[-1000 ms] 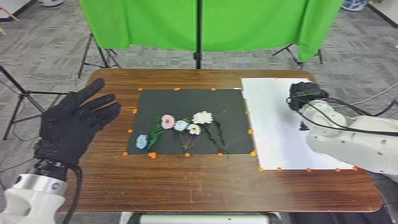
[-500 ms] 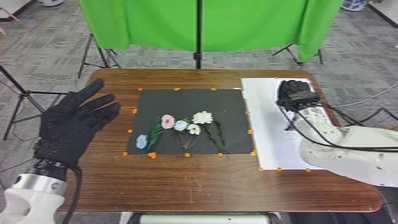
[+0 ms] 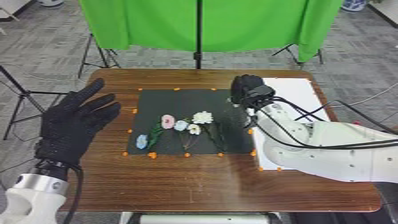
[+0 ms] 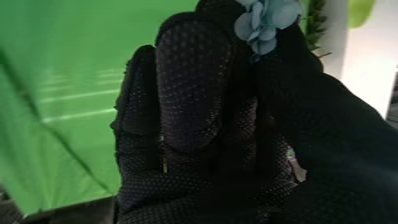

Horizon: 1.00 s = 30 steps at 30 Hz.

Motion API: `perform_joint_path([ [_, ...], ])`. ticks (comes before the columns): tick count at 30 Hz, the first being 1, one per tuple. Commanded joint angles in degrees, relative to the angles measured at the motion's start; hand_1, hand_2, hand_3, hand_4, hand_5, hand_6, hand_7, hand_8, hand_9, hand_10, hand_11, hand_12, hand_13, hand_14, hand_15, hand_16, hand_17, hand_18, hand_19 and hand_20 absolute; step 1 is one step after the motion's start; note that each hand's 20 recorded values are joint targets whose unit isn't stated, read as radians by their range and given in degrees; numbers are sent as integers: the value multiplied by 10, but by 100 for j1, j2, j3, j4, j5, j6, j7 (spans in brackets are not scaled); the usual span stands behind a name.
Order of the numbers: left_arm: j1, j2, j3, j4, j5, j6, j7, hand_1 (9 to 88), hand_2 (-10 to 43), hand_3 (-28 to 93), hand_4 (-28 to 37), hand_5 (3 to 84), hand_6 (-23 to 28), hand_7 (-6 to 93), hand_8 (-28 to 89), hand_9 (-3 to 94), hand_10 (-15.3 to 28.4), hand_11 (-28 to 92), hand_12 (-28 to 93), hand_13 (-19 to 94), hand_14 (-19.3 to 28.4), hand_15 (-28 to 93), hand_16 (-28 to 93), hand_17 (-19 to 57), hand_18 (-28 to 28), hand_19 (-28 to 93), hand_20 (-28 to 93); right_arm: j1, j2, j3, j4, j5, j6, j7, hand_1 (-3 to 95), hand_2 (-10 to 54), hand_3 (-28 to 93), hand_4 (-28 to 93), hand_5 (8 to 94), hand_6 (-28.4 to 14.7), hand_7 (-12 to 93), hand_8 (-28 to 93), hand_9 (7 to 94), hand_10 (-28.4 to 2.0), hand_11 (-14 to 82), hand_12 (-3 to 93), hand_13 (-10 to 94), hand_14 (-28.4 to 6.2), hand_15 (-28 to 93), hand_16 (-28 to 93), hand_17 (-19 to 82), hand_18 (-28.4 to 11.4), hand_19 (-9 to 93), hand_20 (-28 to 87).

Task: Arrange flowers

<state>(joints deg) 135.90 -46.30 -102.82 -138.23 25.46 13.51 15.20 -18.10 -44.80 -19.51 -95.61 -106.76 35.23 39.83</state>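
Flowers are lying to the right of the left hand, which is hanging loose by the table edge, holding nothing; across the dark mat it's going blue flower, pink flower, then a paler blue one, a small cream one and a bigger white one; right hand is hovering around the mat's far right corner, pinching a light blue flower between thumb and fingers.
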Motion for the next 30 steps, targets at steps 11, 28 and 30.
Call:
perform_joint_path([
  [11,117,-15,0,34,-32,46,13,218,78,768,-280,337,87,147,-101,296,204,287,103,223,278,518,-105,-87,257,592,151,-320,-345,-198,-180,-190,101,345,535,-95,726,-283,840,44,229,16,937,-39,129,312,832,-8,562,240,362,-144,884,125],
  [28,6,-45,11,79,5,16,-148,218,77,769,-280,337,87,146,-100,296,203,287,103,223,278,518,-104,-87,257,591,149,-505,-226,43,-279,-243,-418,509,423,-95,761,-283,737,29,173,-37,878,-75,203,245,799,-32,615,183,332,-162,885,128],
  [30,1,-46,-4,85,10,-18,-188,219,77,768,-280,338,87,146,-100,297,205,287,103,223,278,518,-104,-87,257,591,149,-508,-236,26,-284,-264,-416,528,415,-95,768,-283,731,30,171,-43,873,-76,211,237,797,-34,616,183,330,-163,885,129],
])
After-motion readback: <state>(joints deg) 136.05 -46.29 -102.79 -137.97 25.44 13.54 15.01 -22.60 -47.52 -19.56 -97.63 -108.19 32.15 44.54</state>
